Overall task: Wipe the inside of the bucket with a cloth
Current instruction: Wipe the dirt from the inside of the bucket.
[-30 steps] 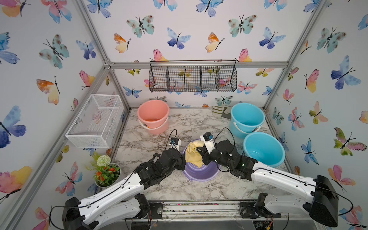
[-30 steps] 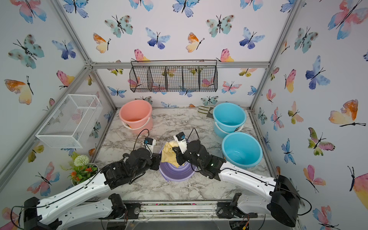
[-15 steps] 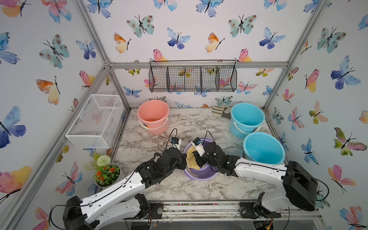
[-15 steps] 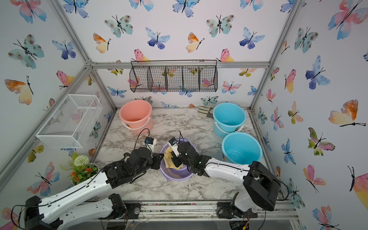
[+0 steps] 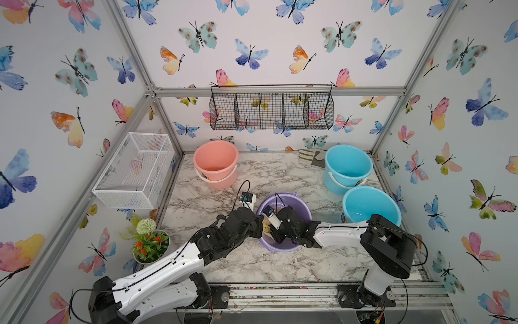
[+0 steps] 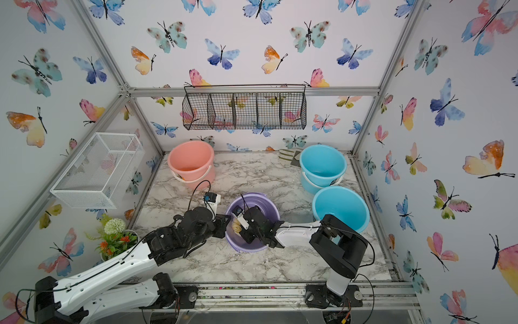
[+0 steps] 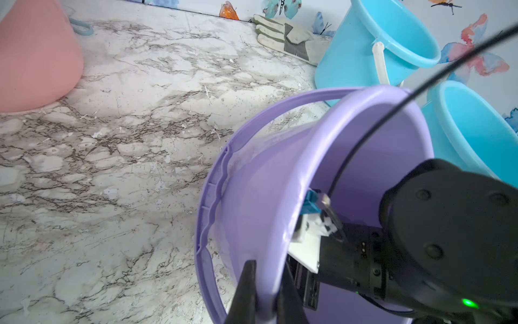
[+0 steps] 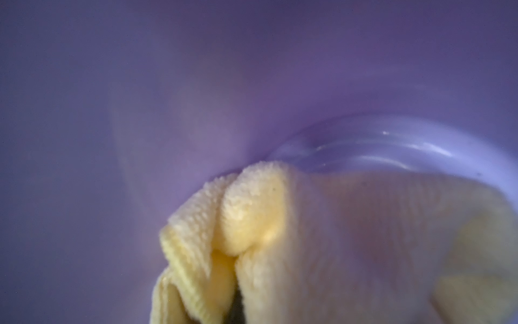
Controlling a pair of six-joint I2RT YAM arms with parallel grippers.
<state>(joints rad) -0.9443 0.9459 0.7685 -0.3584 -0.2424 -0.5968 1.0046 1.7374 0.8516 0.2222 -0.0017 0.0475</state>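
Observation:
The purple bucket (image 5: 298, 203) (image 6: 266, 202) stands at the middle front of the marble table in both top views, tipped a little. My left gripper (image 7: 267, 265) (image 5: 259, 224) is shut on the bucket's near-left rim (image 7: 280, 241), one finger outside the wall and one inside. My right gripper (image 5: 277, 232) (image 6: 246, 235) reaches down inside the bucket, shut on the pale yellow cloth (image 8: 308, 238) (image 5: 266, 223). The bunched cloth presses against the inner wall (image 8: 196, 112) near the bottom and hides the right fingers.
A pink bucket (image 5: 215, 160) stands at the back left. Two blue buckets (image 5: 347, 165) (image 5: 370, 207) stand at the right, with a glove (image 5: 311, 157) behind them. A flower pot (image 5: 150, 244) and a white wire basket (image 5: 134, 168) are on the left.
My right gripper has dropped from above the bucket's mouth down into it with the cloth, moving toward the left wall. The left gripper has kept its hold on the rim.

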